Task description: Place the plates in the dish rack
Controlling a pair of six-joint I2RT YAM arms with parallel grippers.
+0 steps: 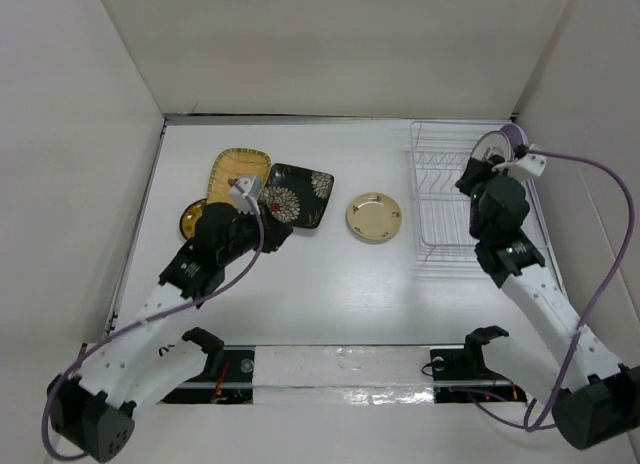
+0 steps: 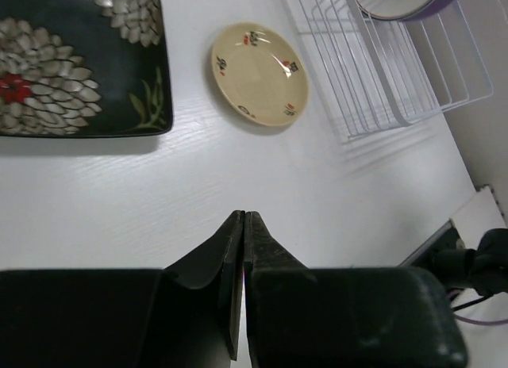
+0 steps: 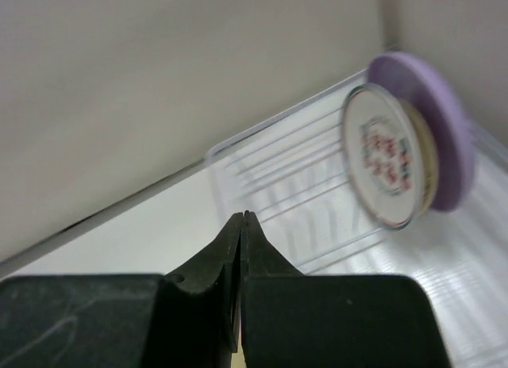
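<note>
From the top, four plates lie on the tabletop [image 1: 330, 294]: yellow plate [image 1: 238, 167], black plate [image 1: 300, 189], brown plate [image 1: 190, 219] and cream plate [image 1: 375, 216]. Only the right wrist view shows the dish rack's [image 3: 270, 170] standing plates well: one purple plate [image 3: 456, 146], one white flowered plate [image 3: 385, 158], and a cream edge [image 3: 427, 166] between them. The left claw [image 2: 244, 221] and right claw [image 3: 241, 219] are both squeezed shut, holding nothing.

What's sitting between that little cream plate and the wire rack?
Nothing: just bare table between plate and rack, clear in the top view.
</note>
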